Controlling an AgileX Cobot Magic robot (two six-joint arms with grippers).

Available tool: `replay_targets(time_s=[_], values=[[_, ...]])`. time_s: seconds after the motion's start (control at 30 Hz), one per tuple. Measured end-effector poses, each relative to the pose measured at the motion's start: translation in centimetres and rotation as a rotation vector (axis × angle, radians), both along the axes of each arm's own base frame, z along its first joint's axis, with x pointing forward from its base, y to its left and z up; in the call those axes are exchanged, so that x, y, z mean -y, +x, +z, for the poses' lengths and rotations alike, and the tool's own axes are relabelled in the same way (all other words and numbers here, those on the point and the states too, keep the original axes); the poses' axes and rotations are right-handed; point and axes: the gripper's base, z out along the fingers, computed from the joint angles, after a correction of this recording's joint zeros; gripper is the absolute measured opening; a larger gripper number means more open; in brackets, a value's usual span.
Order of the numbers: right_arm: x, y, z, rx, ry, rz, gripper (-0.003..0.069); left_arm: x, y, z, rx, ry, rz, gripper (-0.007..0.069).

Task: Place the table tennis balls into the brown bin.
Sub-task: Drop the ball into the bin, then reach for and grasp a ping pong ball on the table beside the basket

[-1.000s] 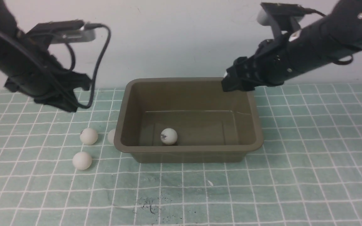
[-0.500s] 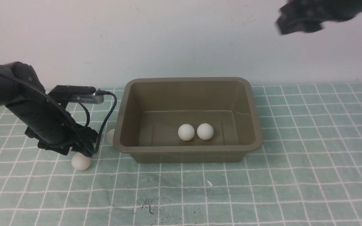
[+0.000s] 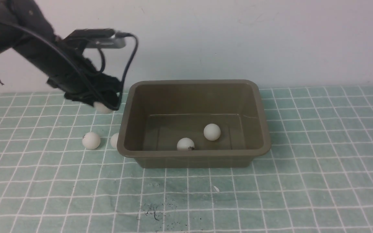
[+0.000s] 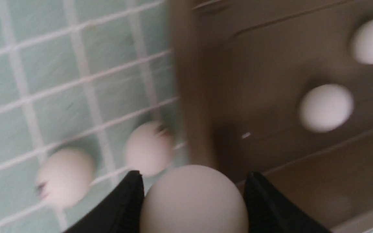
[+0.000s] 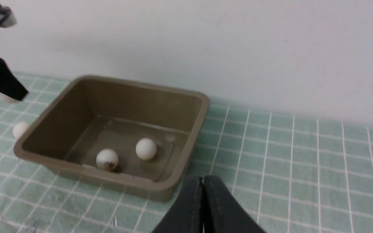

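Grips one table tennis ball (image 3: 102, 107) in the left claw (image 4: 194, 176), jaws partly apart around it, raised above the surface (image 3: 270, 194) just beside the brown bin (image 3: 193, 156), outside its left wall. Holds nothing in the right claw (image 5: 202, 183), jaws pressed fully together. Counts two balls (image 3: 212, 132) apart on the bin floor and two more balls (image 3: 91, 140) on the surface left of it, one half hidden by the rim.
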Motion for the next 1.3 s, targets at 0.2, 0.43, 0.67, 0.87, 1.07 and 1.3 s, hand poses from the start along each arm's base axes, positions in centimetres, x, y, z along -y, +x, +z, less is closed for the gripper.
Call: replay_targets(time_s=[0.2,0.43,0.67,0.87,1.07,1.3], values=[[1.8,-5.2,-3.0,0.400,0.185,0.003,-0.0013,7.9,0.3,-2.4,0.073,0.011,-0.151,0.0391],[2.3,-5.6,-3.7,0.506,0.137,-0.024,-0.0013,5.7,1.1,0.4,0.012,0.210,-0.062,0.0367],[2.3,-5.6,-3.6,0.525,0.135,-0.023,-0.0015,-4.2,2.3,-0.2,-0.146,0.258,0.155,0.0010],[2.3,-5.6,-3.6,0.520,0.137,-0.024,-0.0015,-4.6,3.4,-3.9,-0.225,0.173,0.053,0.0104],[2.3,-5.6,-3.6,0.520,0.137,-0.024,-0.0015,-5.3,5.0,-8.1,-0.242,0.275,0.105,0.0422],[2.3,-5.6,-3.6,0.520,0.137,-0.024,-0.0015,-5.4,5.6,-11.9,-0.319,0.278,0.141,0.0340]])
